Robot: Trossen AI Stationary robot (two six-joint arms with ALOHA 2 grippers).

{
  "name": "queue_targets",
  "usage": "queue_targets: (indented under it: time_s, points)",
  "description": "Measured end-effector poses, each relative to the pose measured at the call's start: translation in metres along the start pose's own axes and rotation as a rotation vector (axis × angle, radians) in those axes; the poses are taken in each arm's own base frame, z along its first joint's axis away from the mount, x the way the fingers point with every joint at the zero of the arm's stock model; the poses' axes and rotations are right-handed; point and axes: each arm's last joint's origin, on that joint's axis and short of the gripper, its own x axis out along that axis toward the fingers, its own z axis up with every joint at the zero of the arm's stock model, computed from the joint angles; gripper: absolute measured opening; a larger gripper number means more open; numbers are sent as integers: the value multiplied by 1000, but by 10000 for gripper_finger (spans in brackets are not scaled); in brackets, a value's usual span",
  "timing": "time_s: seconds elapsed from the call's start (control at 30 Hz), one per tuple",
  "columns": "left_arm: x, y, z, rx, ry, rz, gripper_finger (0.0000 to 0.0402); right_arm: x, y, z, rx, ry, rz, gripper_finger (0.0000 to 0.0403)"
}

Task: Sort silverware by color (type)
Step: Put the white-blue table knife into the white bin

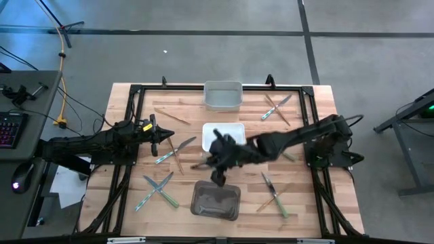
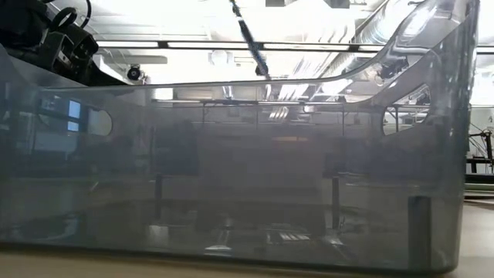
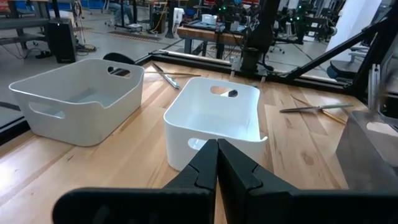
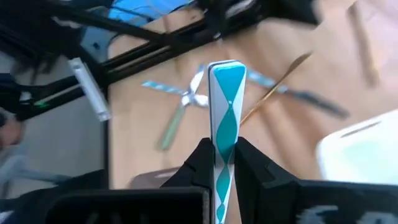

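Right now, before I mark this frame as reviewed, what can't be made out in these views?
- High view: the right gripper is blurred; the blue-patterned piece of silverware it grips shows clearly only in the right wrist view.
- Right wrist view: that piece's metal end is hidden below the fingers, so knife or fork is unclear.
- Low view: the dark translucent bin fills the picture and hides the table behind it.
- Left wrist view: the white bin floor is partly hidden by its near wall.

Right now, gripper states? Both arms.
Left gripper: shut, empty, parked near the white bin.
Right gripper: shut on a blue-patterned utensil handle, above the grey bin.
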Motion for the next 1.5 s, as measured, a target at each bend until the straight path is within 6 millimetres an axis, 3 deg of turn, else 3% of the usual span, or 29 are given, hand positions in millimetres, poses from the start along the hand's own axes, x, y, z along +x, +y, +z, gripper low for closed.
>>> queue_targets:
  time_s: [0.1,0.33,0.53,1.1,1.5]
  points:
    - [0,0,0,0,0,0,0,0,-27,15,-52,-9,-61,12]
    - [0,0,0,2,-1,0,0,14,-114,33,-132,120,-273,12]
    - [0,0,0,0,5,0,0,26,-155,37,-130,194,-270,12]
    - [1,0,-1,0,16,10,0,102,-181,0,-43,363,-298,12]
    - [1,0,-1,0,16,10,0,128,-186,-9,-60,353,-286,12]
